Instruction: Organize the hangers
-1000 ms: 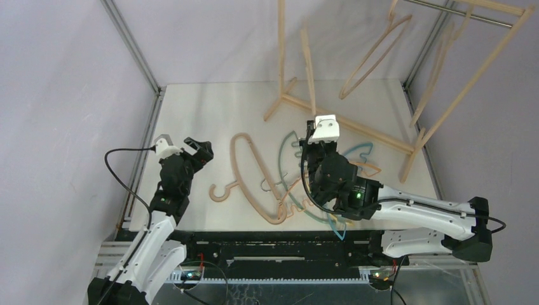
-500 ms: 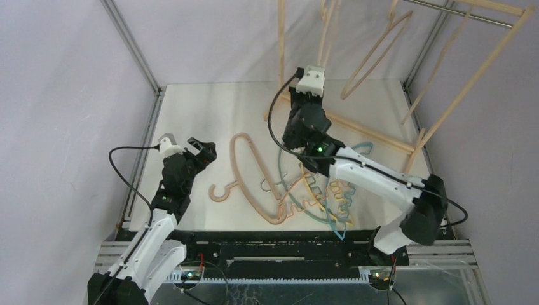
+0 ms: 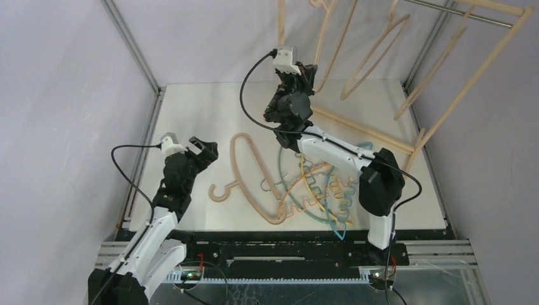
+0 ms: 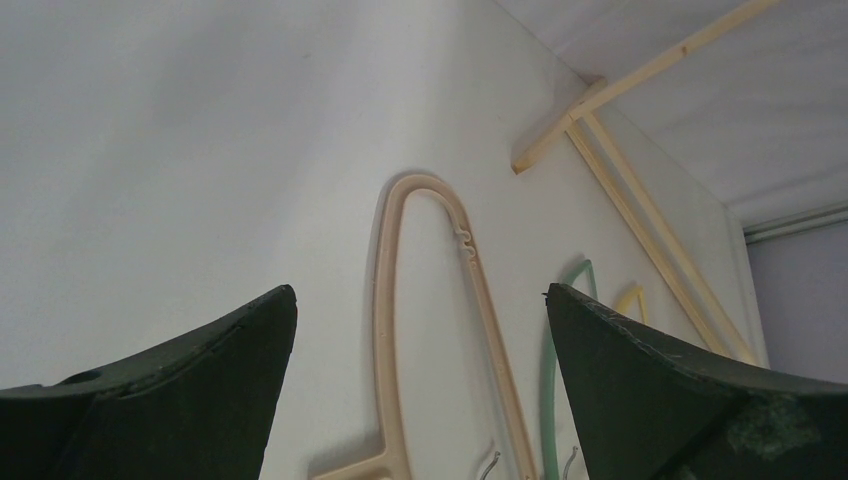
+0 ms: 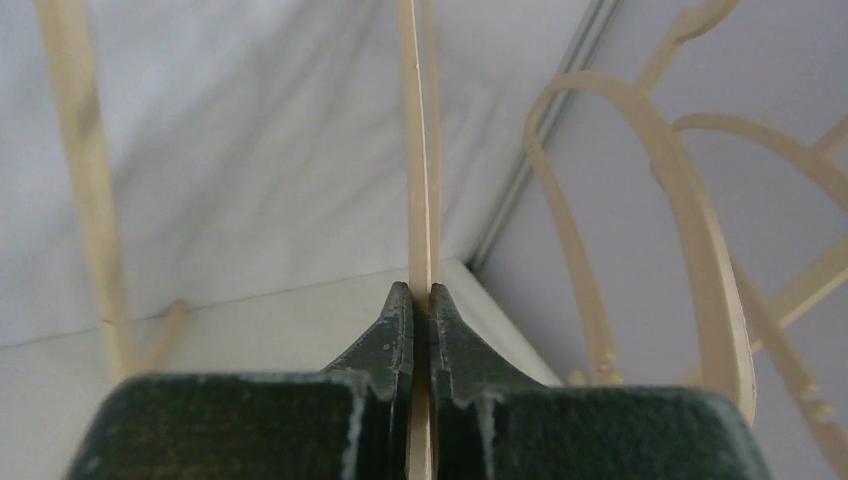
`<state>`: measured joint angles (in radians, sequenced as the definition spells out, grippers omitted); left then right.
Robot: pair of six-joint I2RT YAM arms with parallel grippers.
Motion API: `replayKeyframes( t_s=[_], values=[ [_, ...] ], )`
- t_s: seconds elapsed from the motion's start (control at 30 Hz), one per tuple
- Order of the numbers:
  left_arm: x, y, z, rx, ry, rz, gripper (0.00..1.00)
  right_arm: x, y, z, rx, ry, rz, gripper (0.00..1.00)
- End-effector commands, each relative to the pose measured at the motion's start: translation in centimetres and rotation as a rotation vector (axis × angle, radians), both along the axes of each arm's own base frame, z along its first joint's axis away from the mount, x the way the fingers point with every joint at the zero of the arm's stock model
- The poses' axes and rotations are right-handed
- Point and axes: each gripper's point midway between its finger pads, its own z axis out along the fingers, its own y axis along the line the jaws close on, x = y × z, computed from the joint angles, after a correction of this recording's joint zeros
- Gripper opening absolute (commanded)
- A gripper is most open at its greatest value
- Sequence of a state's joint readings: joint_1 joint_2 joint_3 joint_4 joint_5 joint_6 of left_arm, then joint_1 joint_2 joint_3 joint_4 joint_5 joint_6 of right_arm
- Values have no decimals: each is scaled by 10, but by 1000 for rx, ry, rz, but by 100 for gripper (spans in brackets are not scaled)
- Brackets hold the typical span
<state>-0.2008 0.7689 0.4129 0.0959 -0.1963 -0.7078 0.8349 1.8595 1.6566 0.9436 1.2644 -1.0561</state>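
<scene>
Between lilac walls [image 3: 63, 95], showing white worktop [image 3: 191, 108] open along its left edge, tall rack [image 3: 280, 25] at far right. Clenching one beige hanger [image 5: 419, 150] aloft by the rack in right gripper [image 5: 420, 292]; hovering with left gripper [image 4: 420, 292] released beside other hangers [image 4: 381, 300] tangled mid-worktop.

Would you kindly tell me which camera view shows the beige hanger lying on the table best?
The top external view: the whole beige hanger shows, hook included. The left wrist view shows its curved end and both sides but cuts off the hook. The right wrist view does not show it.
</scene>
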Motion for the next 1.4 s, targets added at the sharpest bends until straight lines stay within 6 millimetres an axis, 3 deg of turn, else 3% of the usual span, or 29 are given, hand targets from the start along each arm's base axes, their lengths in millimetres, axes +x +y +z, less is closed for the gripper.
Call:
replayKeyframes(
  t_s=[0.0, 0.6, 1.0, 1.37],
  values=[
    [4, -6, 7, -15, -34, -22, 100, -8, -31, 26, -73, 2, -106, 0],
    [5, -2, 6, -2, -30, -4, 99, 21, -98, 16, -90, 84, -252, 0],
    [4, 0, 4, 10, -24, 5, 99, 18, -145, 21, -136, 131, -372, 0],
    [3, 3, 3, 20, -21, 13, 100, 24, -161, -12, -154, 211, -420, 0]
  ],
)
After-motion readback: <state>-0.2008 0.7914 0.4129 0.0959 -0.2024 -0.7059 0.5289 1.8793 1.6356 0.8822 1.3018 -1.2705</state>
